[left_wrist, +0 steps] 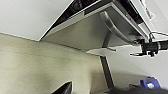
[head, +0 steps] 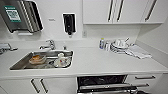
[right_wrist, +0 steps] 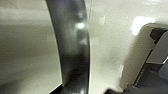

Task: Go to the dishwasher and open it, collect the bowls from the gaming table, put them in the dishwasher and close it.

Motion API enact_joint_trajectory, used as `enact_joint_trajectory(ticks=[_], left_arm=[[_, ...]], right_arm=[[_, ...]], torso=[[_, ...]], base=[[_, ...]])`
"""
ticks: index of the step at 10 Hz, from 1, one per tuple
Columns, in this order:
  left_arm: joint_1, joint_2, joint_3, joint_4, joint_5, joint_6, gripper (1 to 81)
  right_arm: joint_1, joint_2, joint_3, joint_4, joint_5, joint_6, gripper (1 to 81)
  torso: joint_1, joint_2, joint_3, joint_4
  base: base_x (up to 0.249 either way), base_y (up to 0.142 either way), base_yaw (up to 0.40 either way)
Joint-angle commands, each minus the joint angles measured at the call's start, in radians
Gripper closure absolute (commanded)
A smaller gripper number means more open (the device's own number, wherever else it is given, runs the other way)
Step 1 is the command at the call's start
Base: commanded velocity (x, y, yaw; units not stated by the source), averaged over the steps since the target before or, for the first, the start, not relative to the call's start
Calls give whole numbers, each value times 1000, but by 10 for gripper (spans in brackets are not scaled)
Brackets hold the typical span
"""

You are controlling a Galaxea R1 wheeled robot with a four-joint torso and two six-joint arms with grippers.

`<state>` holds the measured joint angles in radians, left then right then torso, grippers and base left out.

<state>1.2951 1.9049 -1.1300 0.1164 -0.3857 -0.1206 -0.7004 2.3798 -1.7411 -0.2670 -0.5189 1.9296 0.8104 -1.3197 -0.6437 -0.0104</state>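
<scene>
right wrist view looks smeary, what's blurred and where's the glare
Right wrist view: the dark bar handle is soft and out of focus, with bright glare patches on the pale surface beside it. Head view: the dishwasher opening sits in shadow under the evenly lit counter.

Dishwasher [head: 105,85] door cut off by the frame edge (sink [head: 22,63] contents blurred)

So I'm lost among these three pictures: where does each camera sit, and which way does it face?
Head view: high on the robot, looking down at the counter, the sink and the part-open dishwasher.
Left wrist view: low, looking at the dishwasher door and its handle.
Right wrist view: close against the handle.
Shared: all three show the dishwasher.
</scene>
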Motion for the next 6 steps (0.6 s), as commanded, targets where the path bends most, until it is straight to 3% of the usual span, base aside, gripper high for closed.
enact_joint_trajectory(ticks=[1,4,6], left_arm=[[-47,-50,25,31,33,3,10],[-47,-41,25,32,38,3,10],[-47,-39,25,45,41,3,10]], right_arm=[[57,-40,3,19,-102,5,10],[6,-6,-72,26,23,5,10],[0,-3,-83,26,25,5,10]], torso=[[0,0,0,0],[0,-1,0,0],[-1,-1,0,0]], base=[[-69,0,0],[-69,0,0],[-32,0,0]])
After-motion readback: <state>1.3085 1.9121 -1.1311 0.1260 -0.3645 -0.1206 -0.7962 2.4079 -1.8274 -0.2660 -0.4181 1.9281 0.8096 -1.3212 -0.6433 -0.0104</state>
